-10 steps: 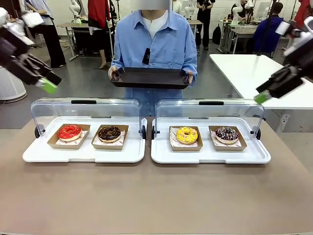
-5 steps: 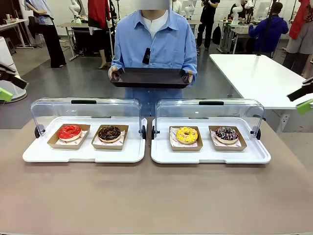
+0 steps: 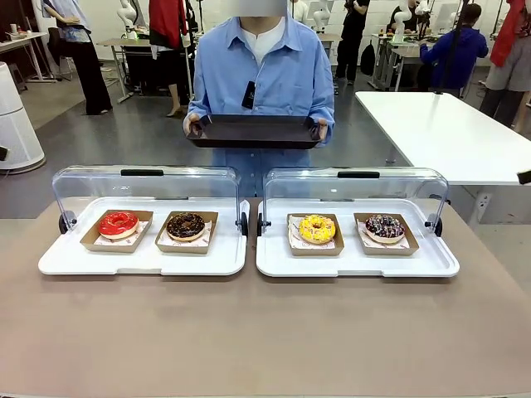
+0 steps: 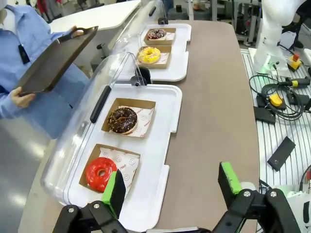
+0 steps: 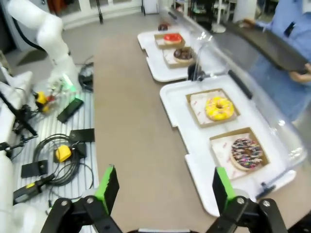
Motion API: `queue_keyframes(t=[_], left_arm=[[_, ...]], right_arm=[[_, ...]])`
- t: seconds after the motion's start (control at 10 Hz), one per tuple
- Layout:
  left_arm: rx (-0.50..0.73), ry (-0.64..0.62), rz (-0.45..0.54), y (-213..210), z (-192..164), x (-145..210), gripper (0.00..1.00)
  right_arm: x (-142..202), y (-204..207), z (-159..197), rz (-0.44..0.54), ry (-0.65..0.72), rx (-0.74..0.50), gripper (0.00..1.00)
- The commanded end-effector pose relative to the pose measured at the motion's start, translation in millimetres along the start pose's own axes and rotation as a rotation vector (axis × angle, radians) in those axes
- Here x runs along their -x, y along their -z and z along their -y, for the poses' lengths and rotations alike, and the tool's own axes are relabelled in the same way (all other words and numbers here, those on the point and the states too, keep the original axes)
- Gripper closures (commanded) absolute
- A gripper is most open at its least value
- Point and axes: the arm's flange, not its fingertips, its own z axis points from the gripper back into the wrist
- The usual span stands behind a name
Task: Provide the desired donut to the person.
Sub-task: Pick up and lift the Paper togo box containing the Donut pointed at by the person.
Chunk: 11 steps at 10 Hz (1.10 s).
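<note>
The left gripper (image 4: 172, 183) and right gripper (image 5: 164, 187) have swung outward, from the front view's upper left and right areas to its very side edges.

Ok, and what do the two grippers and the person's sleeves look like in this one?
The left gripper and right gripper match: black jointed fingers with silver bolts at the pivots and bright green pads. The person wears a light blue button-up shirt with long sleeves over a white tee, and a small black clip at the chest.
</note>
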Motion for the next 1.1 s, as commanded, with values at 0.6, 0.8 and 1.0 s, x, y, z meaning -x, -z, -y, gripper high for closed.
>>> queue_keyframes(t=[0.6, 0.8, 1.0], left_arm=[[-0.07, -0.013, -0.005, -17, 17, 21, 0.0], [-0.06, -0.049, 0.015, -26, 17, 22, 0.0], [-0.06, -0.049, 0.015, -26, 17, 22, 0.0]], right_arm=[[16, -18, -20, 0.079, -0.005, 0.035, 0.0], [20, -24, -18, 0.057, 0.028, 0.03, 0.0], [20, -24, -18, 0.057, 0.028, 0.03, 0.0]])
